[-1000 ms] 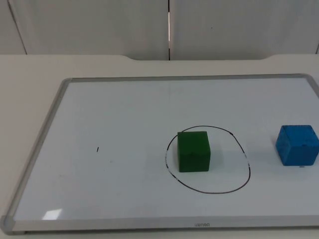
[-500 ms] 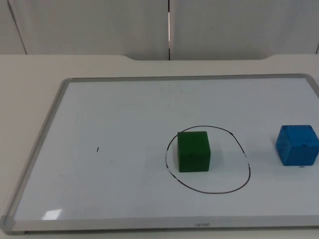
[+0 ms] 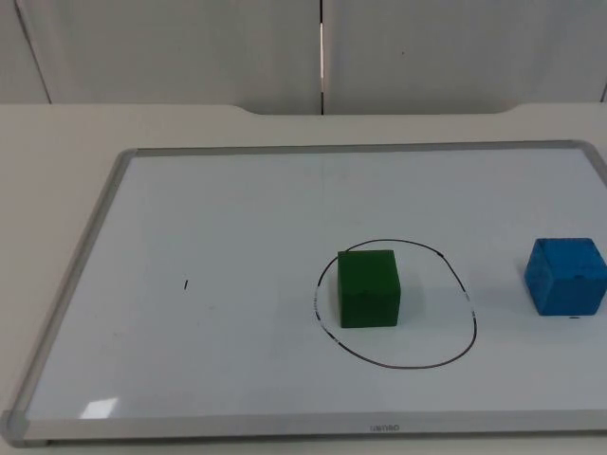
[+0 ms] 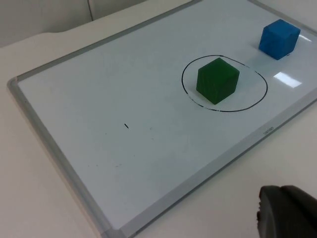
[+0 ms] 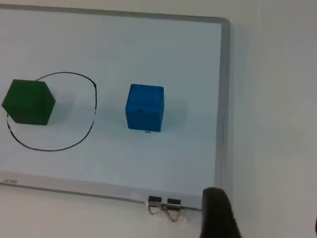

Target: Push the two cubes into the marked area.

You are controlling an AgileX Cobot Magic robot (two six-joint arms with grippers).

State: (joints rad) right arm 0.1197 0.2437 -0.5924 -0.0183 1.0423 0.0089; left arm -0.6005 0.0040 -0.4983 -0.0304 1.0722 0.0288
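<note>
A green cube [image 3: 368,288] stands on the whiteboard [image 3: 190,209], inside the left half of a hand-drawn black ring [image 3: 471,322]. The blue cube [image 3: 566,276] sits outside the ring, to its right, near the board's right edge. In the left wrist view the green cube [image 4: 217,80] and blue cube [image 4: 279,38] lie far ahead of my left gripper [image 4: 287,213], which is shut and hangs off the board over the table. In the right wrist view my right gripper [image 5: 267,223] is off the board's near corner, fingers apart with nothing between them; the blue cube [image 5: 144,107] is ahead of it.
The whiteboard has a raised grey frame [image 3: 83,251] all round. Two small metal clips [image 5: 165,207] sit at its edge near the right gripper. A short black pen mark [image 3: 186,284] is on the board's left half. The grey partition wall [image 3: 322,47] closes the far side.
</note>
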